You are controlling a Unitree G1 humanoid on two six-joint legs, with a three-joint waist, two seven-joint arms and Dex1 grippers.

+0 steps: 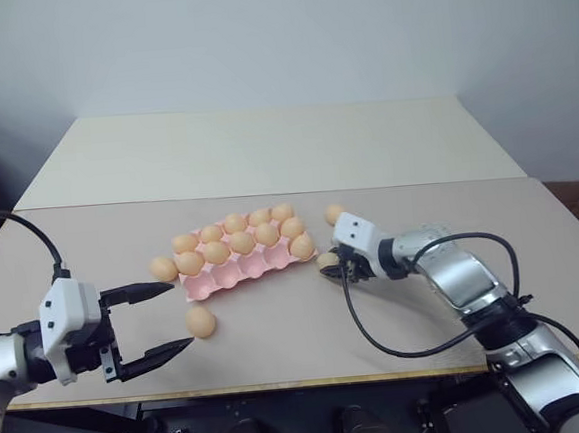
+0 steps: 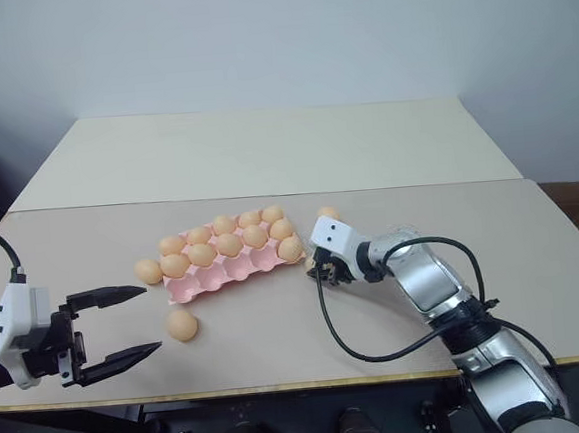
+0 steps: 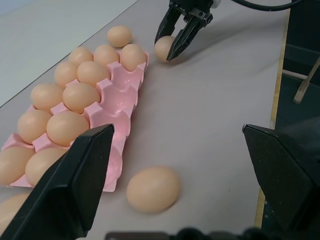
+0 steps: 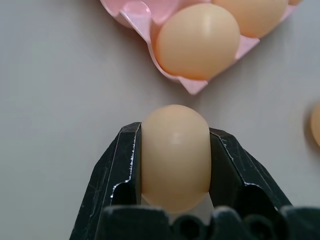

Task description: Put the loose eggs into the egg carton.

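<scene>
Right wrist view: right gripper (image 4: 175, 165), two black fingers clamped on one loose egg (image 4: 175, 155), a pad flat against each flank. Egg's long axis along the fingers, rounded end poking out past the tips. Still on or just above the table (image 4: 55, 75); cannot tell which.

Just beyond the fingertips: near corner of the egg carton (image 4: 192, 86), pink, thin moulded wall, corner cup already filled by a carton egg (image 4: 197, 40).

Key relation, judged from head and left wrist views: empty cups (image 1: 242, 272) forming the carton's front row, lying to the robot's left of the right gripper (image 1: 332, 265); filled rows behind them. Likely next move: lift clear of the pink rim, carry leftward, lower into an open cup. Right arm plainly the nearer one for this egg.

Left gripper (image 1: 155, 322): fingers spread wide, nothing between them, well apart from the carton. Second loose egg (image 1: 201, 322) on the table just past its fingertips, near the carton's front left corner. Third loose egg (image 1: 163, 269) touching or just beside the carton's left end. Fourth loose egg (image 1: 334, 214) beyond the right gripper, near the carton's far right corner.

Materials: eggs smooth, matte, pale orange-tan, all alike. Carton pink, with scalloped ridges between cups, no lid. Table pale beige, flat, slippery-looking; eggs free to roll.
</scene>
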